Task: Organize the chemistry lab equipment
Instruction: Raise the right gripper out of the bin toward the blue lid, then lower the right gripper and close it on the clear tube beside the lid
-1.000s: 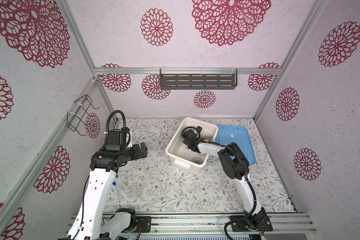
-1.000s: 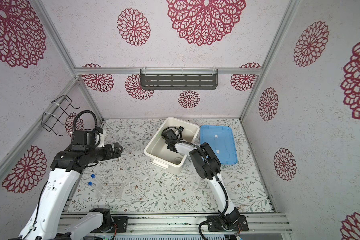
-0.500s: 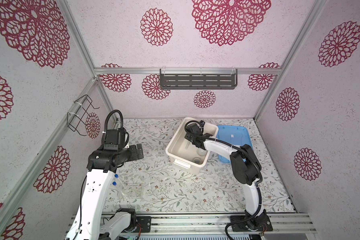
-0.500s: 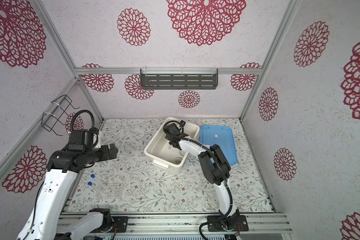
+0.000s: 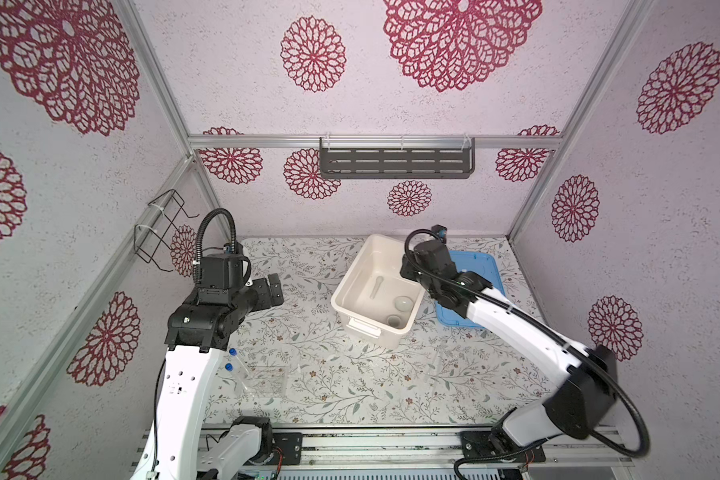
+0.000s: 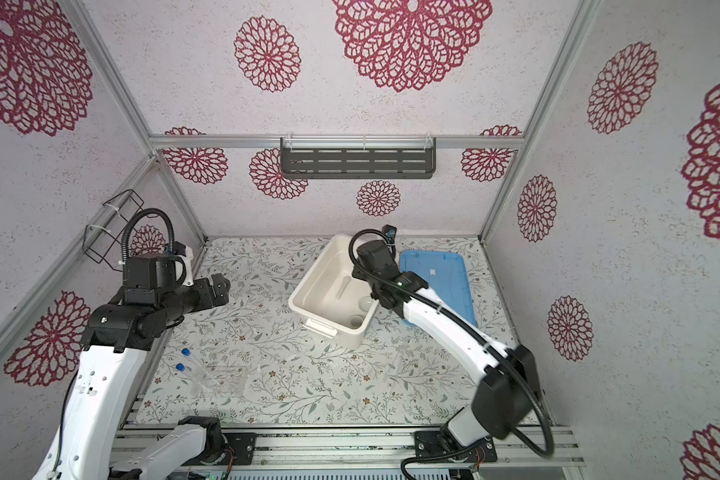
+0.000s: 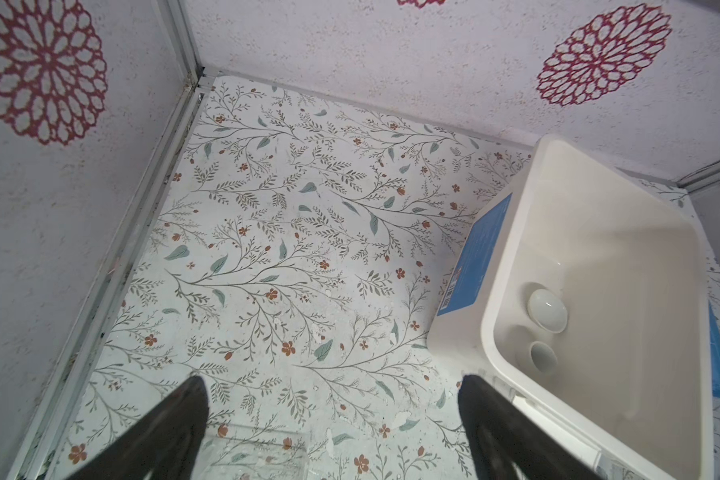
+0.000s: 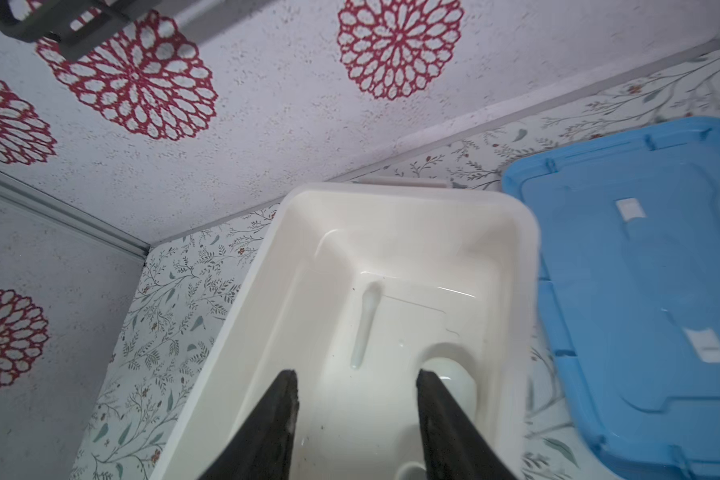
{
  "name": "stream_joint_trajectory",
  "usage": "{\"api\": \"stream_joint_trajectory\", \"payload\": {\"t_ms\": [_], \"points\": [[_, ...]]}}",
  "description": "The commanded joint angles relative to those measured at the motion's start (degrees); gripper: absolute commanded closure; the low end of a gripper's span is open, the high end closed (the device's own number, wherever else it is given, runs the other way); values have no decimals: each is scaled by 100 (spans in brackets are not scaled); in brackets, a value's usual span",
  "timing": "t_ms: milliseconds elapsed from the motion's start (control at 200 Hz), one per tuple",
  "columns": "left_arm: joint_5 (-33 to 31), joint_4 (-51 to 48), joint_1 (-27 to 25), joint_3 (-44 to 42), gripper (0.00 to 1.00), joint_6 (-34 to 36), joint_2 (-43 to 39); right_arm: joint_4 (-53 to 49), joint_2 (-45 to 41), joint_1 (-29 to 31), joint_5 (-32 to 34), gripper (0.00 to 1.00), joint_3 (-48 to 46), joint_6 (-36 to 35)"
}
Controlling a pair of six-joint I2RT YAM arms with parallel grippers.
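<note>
Over on the left, the left pincer hangs above bare counter, jaws spread wide and holding nothing. It has barely drifted in the last second.

Below it, near the front left, the two clear tubes with blue caps lean tilted into the clear plastic rack. Nothing is touching them.

Now the middle, and here's the action! The white pestle lies flat on the floor of the big white tub. The two small white bowls sit side by side in the tub's near corner, well apart from the tubes.

The right pincer was down deep in that tub a second ago. Now it has lifted and pulled back toward the tub's right rim, jaws parted with nothing between them. One finger does cover part of a bowl in the wrist view. That looks like a drop-off just finished, probably the pestle.

Far right, the flat blue lid lies beside the tub.

So three pieces are in, and the tubes and rack are left to sort, nearest the left arm.
</note>
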Motion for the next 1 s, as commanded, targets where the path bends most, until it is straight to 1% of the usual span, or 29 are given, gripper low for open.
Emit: {"api": "stream_joint_trajectory", "payload": {"t_ms": [0,130,190,230,290,355,415,480,590,656,716,776,871,996], "points": [[68,360,13,26,3,42,126,-989,-987,-190,225,51,-774,-23],[67,602,14,-72,3,22,302,-1767,-1837,-290,-46,54,-1729,479],[118,671,14,-93,3,-4,372,-1932,-2083,-355,-204,55,-2128,589],[156,723,14,-120,3,-36,402,-1967,-2201,-458,-430,55,-2385,639],[241,765,14,-121,3,-81,439,-1860,-2230,-689,-1064,55,-2671,597],[298,622,14,9,3,-126,489,-1659,-2146,-907,-1599,55,-2902,518],[371,469,14,172,3,-113,524,-1565,-1977,-1146,-1960,55,-3016,351],[392,388,6,244,3,-58,504,-1500,-1734,-1387,-2196,55,-3075,136],[264,374,8,105,3,-48,342,-1305,-1290,-1469,-2399,55,-3107,-132],[250,433,14,-36,3,-105,219,-1150,-1022,-1467,-2556,54,-3106,-165],[323,499,8,-170,3,-154,124,-1081,-725,-1455,-2644,51,-3032,-140],[491,512,5,-221,2,-219,98,-1063,-555,-1454,-2457,49,-2988,-67],[682,448,5,-166,0,-254,126,-925,-389,-1467,-2145,50,-3055,-35],[709,376,6,-99,0,-219,124,-680,-53,-1473,-2082,54,-3092,-38]]}}
